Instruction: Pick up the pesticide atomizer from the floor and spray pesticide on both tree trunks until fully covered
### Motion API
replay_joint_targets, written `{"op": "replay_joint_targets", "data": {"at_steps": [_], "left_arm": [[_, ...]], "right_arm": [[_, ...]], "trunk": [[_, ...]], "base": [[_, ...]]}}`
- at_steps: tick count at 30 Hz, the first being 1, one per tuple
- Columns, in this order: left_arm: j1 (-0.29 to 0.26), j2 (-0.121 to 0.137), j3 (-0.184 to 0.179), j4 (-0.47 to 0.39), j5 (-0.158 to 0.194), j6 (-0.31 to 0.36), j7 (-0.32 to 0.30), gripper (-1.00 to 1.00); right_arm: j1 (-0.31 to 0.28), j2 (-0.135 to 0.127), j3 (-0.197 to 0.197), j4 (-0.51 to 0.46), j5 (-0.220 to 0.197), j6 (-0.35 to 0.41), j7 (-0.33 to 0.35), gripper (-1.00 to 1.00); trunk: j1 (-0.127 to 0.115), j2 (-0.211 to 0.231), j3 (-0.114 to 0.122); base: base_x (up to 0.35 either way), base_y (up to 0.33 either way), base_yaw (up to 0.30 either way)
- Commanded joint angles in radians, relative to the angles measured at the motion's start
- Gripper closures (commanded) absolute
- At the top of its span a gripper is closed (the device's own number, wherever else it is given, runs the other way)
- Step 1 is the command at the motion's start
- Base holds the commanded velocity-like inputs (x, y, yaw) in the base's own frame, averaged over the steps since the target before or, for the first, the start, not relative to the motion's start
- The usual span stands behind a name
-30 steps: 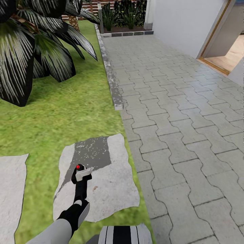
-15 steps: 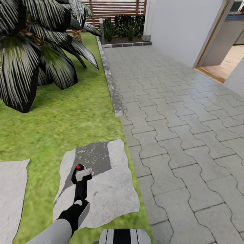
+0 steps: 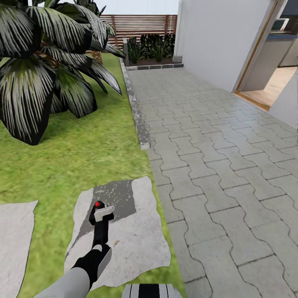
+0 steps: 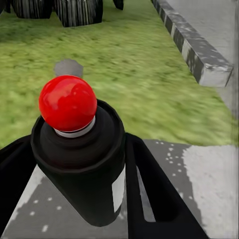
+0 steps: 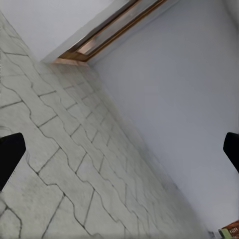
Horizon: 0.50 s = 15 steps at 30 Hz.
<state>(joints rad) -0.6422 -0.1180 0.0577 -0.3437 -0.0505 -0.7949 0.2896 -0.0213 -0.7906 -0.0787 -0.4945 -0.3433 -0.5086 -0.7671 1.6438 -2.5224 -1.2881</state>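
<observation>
View tilted upward—pesticide atomizer (image 3: pixel 101 213) in left hand (image 3: pixel 100 219), no legible label.

atomizer (image 3: pixel 100 215): small spray bottle, dark body, black head, red dot on top
left wrist view: red dot shows as a glossy round knob (image 4: pixel 67 103) on a black collar
state: held upright between the left gripper's (image 3: pixel 99 219) two black fingers
place: above a pale stepping stone (image 3: pixel 136 240) in the lawn, over its darker, white-flecked patch near the far edge
head: points up and ahead
</observation>
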Motion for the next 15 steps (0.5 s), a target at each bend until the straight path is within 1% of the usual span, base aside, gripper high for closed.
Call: {"op": "replay_joint_targets", "data": {"at_steps": [1, 7, 9, 12, 15], "left_arm": [[-0.001, -0.003, 0.007, 0.001, -0.005, -0.003, 0.000, 1.00], [-0.001, -0.010, 0.013, 0.005, -0.006, -0.003, 0.000, 1.00], [-0.001, -0.011, 0.012, 0.036, -0.006, -0.003, 0.000, 1.00], [-0.001, -0.013, 0.010, 0.049, -0.005, -0.003, 0.000, 1.00], [-0.001, -0.021, 0.009, 0.054, -0.005, -0.004, 0.000, 1.00]], "right_arm": [[0.000, 0.000, 0.002, -0.002, -0.007, -0.004, 0.000, -1.00], [0.000, 0.002, 0.002, -0.009, -0.008, -0.004, 0.000, -1.00], [0.000, 0.002, 0.002, -0.010, -0.008, -0.004, 0.000, -1.00], [0.000, 0.002, 0.002, -0.010, -0.008, -0.004, 0.000, -1.00], [0.000, 0.003, 0.002, -0.011, -0.008, -0.004, 0.000, -1.00]], "trunk": [[-0.001, 0.000, 0.003], [-0.003, 0.001, 0.026], [-0.004, 0.002, 0.034], [-0.006, 0.003, 0.046], [-0.007, 0.003, 0.057]], "base": [[0.000, 0.000, 0.000], [0.000, 0.000, 0.000], [0.000, 0.000, 0.000], [0.000, 0.000, 0.000], [0.000, 0.000, 0.000]]}}
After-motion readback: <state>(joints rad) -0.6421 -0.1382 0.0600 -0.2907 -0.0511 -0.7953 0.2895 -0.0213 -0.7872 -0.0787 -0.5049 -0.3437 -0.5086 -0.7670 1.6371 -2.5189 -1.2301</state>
